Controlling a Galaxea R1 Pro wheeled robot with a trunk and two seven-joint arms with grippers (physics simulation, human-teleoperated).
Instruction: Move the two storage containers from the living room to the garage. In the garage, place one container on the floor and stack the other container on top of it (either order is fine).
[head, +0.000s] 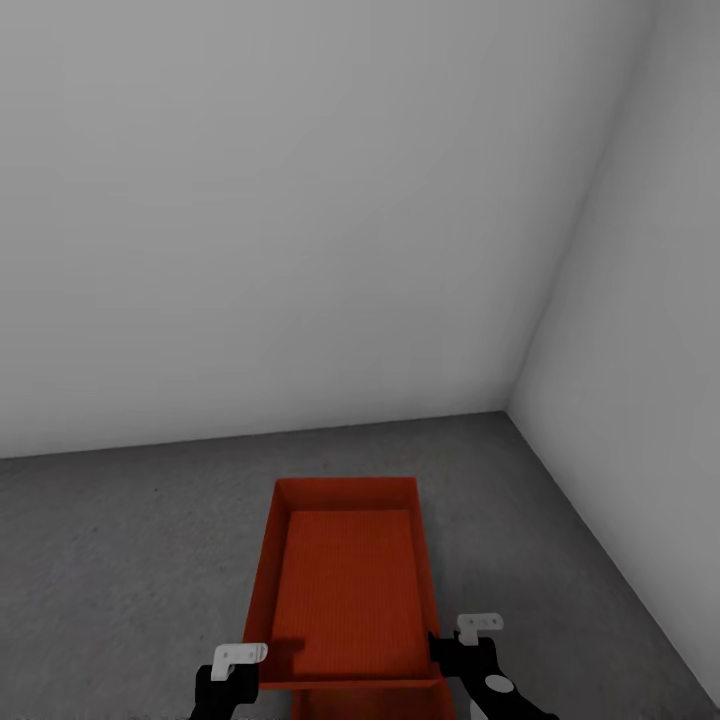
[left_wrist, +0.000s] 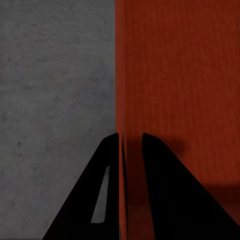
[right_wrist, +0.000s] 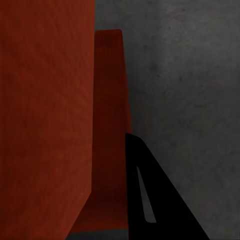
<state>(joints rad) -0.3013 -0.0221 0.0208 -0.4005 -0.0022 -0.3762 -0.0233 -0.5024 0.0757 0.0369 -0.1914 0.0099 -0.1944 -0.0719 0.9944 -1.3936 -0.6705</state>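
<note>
Grey garage floor (head: 120, 560) below, both grippers (head: 240, 655) (head: 470, 630) clamp the red bin's (head: 345, 590) side walls, steadying it for stacking.

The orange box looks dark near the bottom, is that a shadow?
Yes: in the head view a dim shadow lies across the container bottom by the left end effector; in the left wrist view the black fingers darken the wall beside them; the floor is evenly lit, without glare.
</note>
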